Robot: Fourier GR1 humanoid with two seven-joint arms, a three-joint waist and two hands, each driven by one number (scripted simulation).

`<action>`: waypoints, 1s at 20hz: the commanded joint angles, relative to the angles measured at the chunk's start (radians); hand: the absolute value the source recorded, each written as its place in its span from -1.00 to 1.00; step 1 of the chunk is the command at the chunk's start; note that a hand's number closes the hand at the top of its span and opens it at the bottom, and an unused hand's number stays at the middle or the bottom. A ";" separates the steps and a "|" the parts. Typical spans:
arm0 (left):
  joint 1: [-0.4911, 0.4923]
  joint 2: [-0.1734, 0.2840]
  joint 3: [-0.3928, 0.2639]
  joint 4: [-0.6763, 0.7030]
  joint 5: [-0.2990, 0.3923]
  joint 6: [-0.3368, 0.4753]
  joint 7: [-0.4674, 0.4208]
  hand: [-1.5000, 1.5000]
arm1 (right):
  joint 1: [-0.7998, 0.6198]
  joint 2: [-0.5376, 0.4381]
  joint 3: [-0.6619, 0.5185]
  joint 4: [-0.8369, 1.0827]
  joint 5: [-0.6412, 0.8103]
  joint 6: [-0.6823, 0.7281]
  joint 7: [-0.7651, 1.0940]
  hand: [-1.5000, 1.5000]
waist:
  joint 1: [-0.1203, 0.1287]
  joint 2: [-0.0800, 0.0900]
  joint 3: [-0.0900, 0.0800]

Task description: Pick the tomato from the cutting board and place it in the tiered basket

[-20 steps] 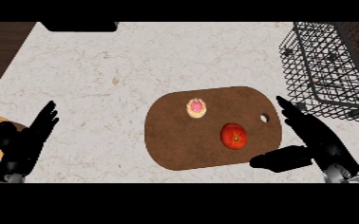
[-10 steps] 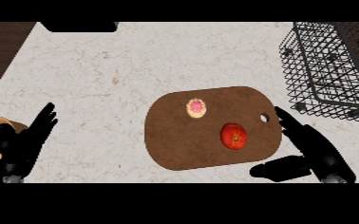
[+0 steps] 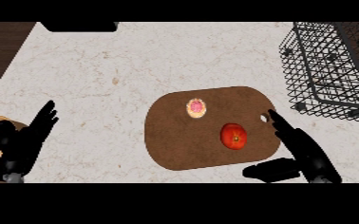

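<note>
One risk: the right hand [image 3: 301, 147], fingers straight and thumb spread beside the tomato [image 3: 233, 135], may nudge it rolling off the cutting board [image 3: 182, 142] before curling round it

Both hands [image 3: 303, 148] [image 3: 24, 140], fingers straight

Even, soft light falls on the pale table [image 3: 140, 76], with no glare anywhere. Shadows are faint: the tomato [image 3: 234, 136] casts almost none on the cutting board [image 3: 175, 142]. Both black hands read as near-silhouettes with little surface detail.
</note>
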 commanded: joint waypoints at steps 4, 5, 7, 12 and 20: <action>-0.024 -0.060 0.054 0.093 -0.065 -0.037 -0.070 0.00 | -0.017 0.056 -0.043 0.084 0.035 0.063 -0.074 -1.00 | -0.001 0.000 0.000; -0.009 -0.029 0.070 0.051 -0.046 -0.072 -0.025 0.00 | -0.090 0.091 -0.029 0.126 0.066 0.040 -0.031 -1.00 | 0.002 0.000 0.000; 0.011 -0.054 0.071 -0.027 -0.075 -0.048 0.021 0.00 | -0.067 0.083 -0.078 0.130 0.046 0.078 -0.075 -1.00 | 0.001 0.000 0.000; 0.014 -0.038 0.111 0.040 -0.073 -0.105 -0.044 0.00 | -0.087 0.150 -0.021 0.182 0.112 0.044 -0.078 -1.00 | 0.002 0.000 0.000; 0.026 -0.060 0.127 -0.025 -0.085 -0.122 0.004 0.00 | -0.146 0.206 -0.069 0.414 0.137 0.027 -0.232 -1.00 | 0.009 0.001 0.000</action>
